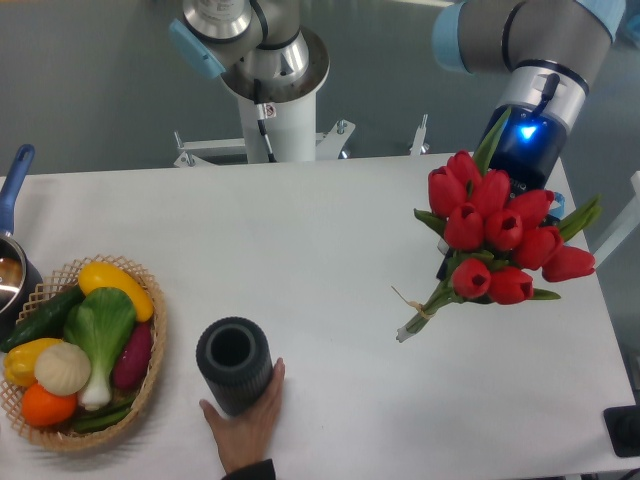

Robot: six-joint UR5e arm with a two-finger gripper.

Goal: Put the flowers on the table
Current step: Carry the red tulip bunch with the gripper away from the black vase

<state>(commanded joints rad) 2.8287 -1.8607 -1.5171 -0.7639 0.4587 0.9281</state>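
Note:
The flowers (497,238), a tied bunch of red tulips with green stems and leaves, hang tilted over the right side of the white table (320,230). The cut stem ends (408,330) point down-left, close to the tabletop. My gripper (447,262) reaches down from the wrist with the blue light (527,135). It is mostly hidden behind the blooms and appears shut on the stems. A dark piece of it shows just left of the bunch.
A dark ribbed vase (233,365) stands upright at the front of the table, steadied by a person's hand (247,425). A wicker basket (150,370) of vegetables sits at the front left. A pot with a blue handle (12,200) is at the left edge.

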